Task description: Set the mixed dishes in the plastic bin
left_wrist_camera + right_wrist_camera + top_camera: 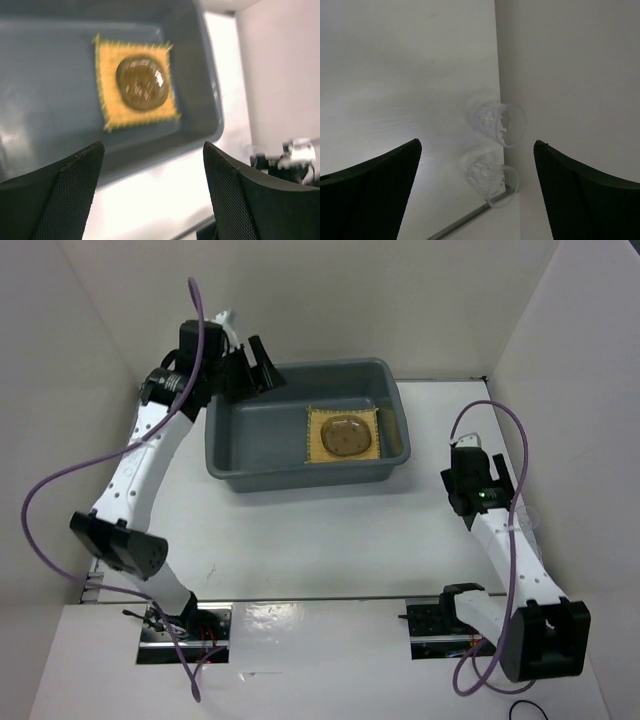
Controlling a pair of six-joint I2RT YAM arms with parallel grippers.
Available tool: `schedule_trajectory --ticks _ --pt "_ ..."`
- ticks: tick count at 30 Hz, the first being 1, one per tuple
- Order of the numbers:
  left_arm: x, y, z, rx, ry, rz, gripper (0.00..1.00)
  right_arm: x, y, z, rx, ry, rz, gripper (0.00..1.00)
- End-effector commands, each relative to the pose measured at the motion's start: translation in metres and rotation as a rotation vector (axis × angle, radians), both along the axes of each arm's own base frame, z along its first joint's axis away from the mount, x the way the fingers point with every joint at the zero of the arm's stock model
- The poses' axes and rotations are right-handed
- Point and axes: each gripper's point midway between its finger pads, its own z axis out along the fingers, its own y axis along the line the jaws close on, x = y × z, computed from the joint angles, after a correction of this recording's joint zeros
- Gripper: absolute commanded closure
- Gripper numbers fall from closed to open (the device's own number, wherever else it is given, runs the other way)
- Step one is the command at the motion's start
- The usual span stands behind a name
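The grey plastic bin stands at the back middle of the table. Inside it, at its right end, lies the tan bamboo mat with a see-through round plate on top. The left wrist view shows the bin, mat and plate too. My left gripper is open and empty, above the bin's far left corner. My right gripper is open and empty. Two small clear cups stand upright ahead of it by the right wall.
White walls close in the table on the left, back and right. One clear cup shows faintly by the right arm. A metal strip runs along the table edge near the lower cup. Arm bases sit at the near edge.
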Motion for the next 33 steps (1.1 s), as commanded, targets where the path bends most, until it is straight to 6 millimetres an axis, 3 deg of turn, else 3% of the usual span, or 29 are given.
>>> schedule_trajectory --ticks 1,2,3,4,5,7,8,10,13,14,20,33 --pt "-0.033 0.011 -0.029 0.037 0.078 0.006 0.13 -0.011 -0.021 -0.016 -0.096 0.123 -0.055 0.03" --pt "-0.044 0.011 -0.03 0.038 0.08 -0.003 0.13 -0.012 -0.024 -0.021 -0.097 0.139 -0.08 0.03" --pt "-0.061 0.017 -0.018 0.03 0.054 -0.003 0.13 -0.012 -0.029 -0.02 -0.096 0.14 -0.099 0.03" --pt "-0.072 0.02 -0.031 0.04 0.084 -0.003 0.13 -0.012 -0.033 -0.02 -0.088 0.139 -0.125 0.03" --pt "-0.092 0.027 -0.025 0.044 0.072 -0.008 0.12 -0.011 -0.035 -0.016 -0.079 0.119 -0.143 0.03" --pt "-0.109 0.032 -0.03 0.047 0.082 -0.008 0.12 -0.013 -0.04 -0.025 -0.063 0.144 -0.169 0.03" --pt "-0.118 0.033 -0.045 0.052 0.116 -0.017 0.12 -0.015 -0.046 -0.031 -0.049 0.166 -0.19 0.03" --pt "-0.131 0.037 -0.048 0.036 0.12 -0.041 0.12 -0.016 -0.051 -0.033 -0.033 0.17 -0.207 0.03" --pt "-0.134 0.035 -0.064 0.055 0.16 -0.073 0.12 -0.013 -0.052 -0.033 -0.005 0.173 -0.205 0.05" --pt "-0.131 0.034 -0.066 0.059 0.175 -0.073 0.12 -0.013 -0.052 -0.036 0.014 0.173 -0.198 0.09" --pt "-0.117 0.027 -0.055 0.072 0.162 -0.11 0.12 -0.015 -0.062 -0.057 0.059 0.24 -0.207 0.15" --pt "-0.127 0.034 -0.069 0.049 0.203 -0.083 0.09 -0.006 -0.089 -0.085 0.118 0.307 -0.242 0.23"
